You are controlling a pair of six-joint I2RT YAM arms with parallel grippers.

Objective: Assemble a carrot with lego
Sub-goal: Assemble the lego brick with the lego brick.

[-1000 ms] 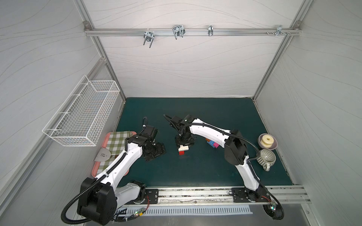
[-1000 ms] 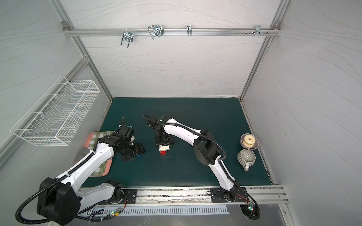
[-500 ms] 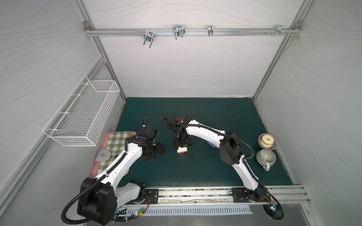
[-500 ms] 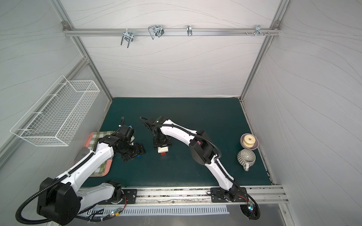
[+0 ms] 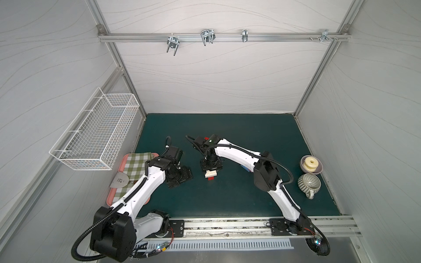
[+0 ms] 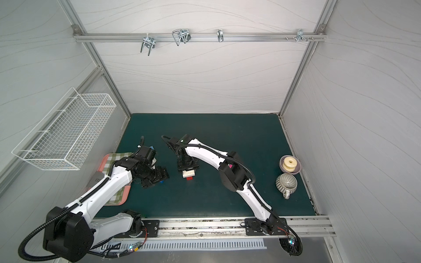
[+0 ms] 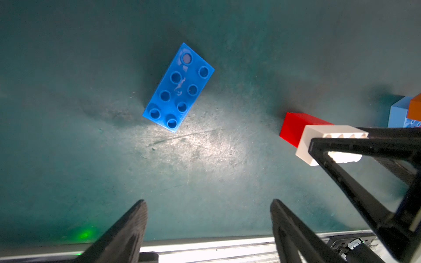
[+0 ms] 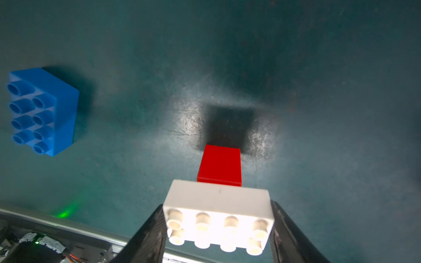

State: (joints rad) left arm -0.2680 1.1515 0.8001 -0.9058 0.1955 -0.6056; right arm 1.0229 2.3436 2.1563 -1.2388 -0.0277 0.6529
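Partial carrot (image 5: 211,180): one white brick (image 8: 218,200) and one red brick (image 8: 219,166), joined; one blue brick (image 7: 178,88) loose.
Right gripper (image 8: 217,227) clamped on the white brick, mid-mat (image 5: 250,136); long axis runs upright with red tip down toward the mat. Left gripper (image 7: 209,205) jaws apart over the blue brick.

Lab test cell: aluminium rail (image 5: 227,37), white panelled walls (image 5: 216,79), green mat (image 5: 227,200).

Top views overlook the mat (image 5: 250,136); wrist views face it closely.
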